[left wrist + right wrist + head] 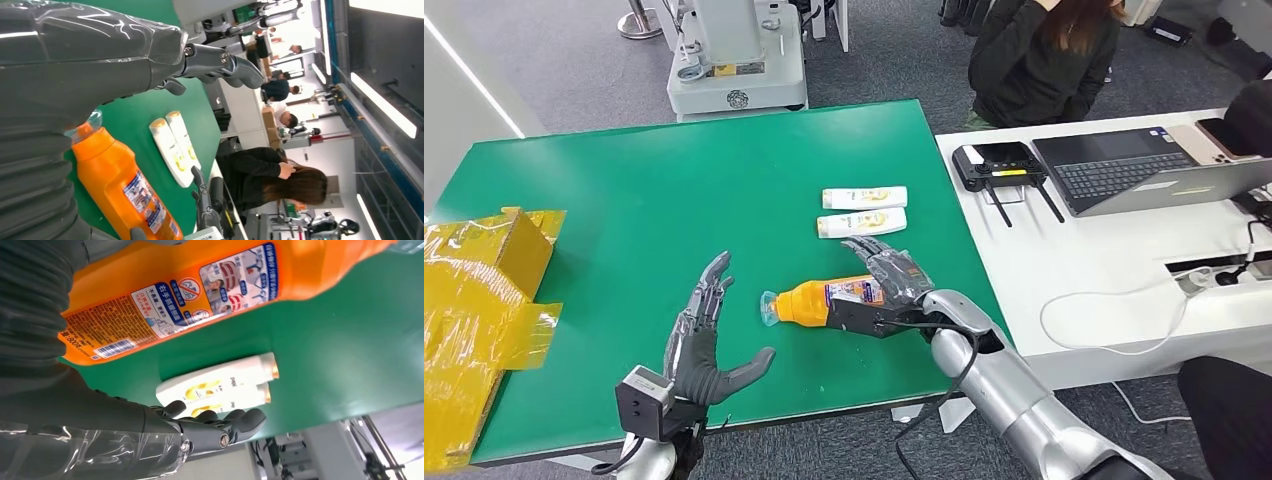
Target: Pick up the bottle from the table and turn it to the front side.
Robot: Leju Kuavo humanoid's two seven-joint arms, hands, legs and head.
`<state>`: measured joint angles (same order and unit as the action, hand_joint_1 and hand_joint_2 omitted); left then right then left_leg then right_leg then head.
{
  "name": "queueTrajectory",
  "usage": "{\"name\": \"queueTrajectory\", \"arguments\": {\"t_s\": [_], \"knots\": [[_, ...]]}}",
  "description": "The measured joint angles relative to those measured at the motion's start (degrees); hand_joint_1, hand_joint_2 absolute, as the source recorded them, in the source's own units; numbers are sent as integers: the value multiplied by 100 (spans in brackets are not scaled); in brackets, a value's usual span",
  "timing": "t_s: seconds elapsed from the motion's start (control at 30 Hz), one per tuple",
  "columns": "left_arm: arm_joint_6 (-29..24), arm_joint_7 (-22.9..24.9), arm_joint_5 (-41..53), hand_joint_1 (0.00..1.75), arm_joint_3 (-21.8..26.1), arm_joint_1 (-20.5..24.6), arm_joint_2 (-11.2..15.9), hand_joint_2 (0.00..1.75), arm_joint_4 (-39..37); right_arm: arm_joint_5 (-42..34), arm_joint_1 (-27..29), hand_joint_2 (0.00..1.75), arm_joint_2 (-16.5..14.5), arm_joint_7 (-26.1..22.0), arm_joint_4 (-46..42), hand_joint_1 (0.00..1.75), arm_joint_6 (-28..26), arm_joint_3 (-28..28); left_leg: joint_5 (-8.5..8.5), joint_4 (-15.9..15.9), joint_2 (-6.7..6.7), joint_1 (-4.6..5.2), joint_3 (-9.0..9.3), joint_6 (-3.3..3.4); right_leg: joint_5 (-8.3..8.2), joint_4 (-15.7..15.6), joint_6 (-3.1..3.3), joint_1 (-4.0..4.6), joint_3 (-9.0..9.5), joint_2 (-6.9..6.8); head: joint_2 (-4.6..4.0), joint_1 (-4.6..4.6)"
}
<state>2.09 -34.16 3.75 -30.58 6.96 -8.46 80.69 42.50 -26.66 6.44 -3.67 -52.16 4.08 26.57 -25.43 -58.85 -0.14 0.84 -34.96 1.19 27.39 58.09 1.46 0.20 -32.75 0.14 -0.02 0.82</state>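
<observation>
The base of the orange bottle (824, 301) is covered by the right hand (886, 290) (its label print too small to read); the laptop (1154, 170) is cropped.

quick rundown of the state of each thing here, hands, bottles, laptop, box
orange bottle: lying on its side, barcode label showing, base end beside the right hand
right hand: open around the orange bottle, not yet gripping it
left hand: holds nothing, fingers apart
two white bottles: lying side by side
laptop: lid open
yellow box: flaps open
</observation>
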Motion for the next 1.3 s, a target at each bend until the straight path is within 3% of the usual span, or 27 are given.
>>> {"name": "queueTrajectory", "arguments": {"t_s": [0.53, 0.67, 0.7, 0.97, 1.3], "knots": [[949, 180, -709, 0, 26, 187, -55, 175, -292, 394, -608, 175, 114, 232, 1303, 0, 331, 541, 0, 0, -1, 0, 3, 0, 0, 0, 0, 0, 2, 0, 0, 0], [1284, 344, -1096, 0, 112, 191, -77, 175, -367, 544, -777, 175, 114, 425, 1518, 169, 525, 685, 0, 0, 2, -1, 7, 0, 0, 0, 0, 0, 5, 2, 0, -1], [1345, 387, -1193, 0, 141, 194, -87, 175, -383, 554, -813, 175, 114, 449, 1563, 175, 563, 713, 0, 0, 3, -1, 8, 0, 0, -1, 0, 0, 7, 2, 0, -1], [1784, 643, -1877, 0, 415, 170, -120, 175, -467, 611, -972, 175, 96, 444, 1793, 175, 628, 849, 3, -1, -1, 0, 18, 4, -1, -1, -2, 0, 21, -2, 0, 0], [1952, 774, -2123, 0, 622, 112, -151, 175, -546, 620, -980, 175, 90, 372, 1825, 175, 546, 862, 3, -2, -2, 0, 18, 5, -4, -2, -6, 0, 22, -3, 0, 0]]}}
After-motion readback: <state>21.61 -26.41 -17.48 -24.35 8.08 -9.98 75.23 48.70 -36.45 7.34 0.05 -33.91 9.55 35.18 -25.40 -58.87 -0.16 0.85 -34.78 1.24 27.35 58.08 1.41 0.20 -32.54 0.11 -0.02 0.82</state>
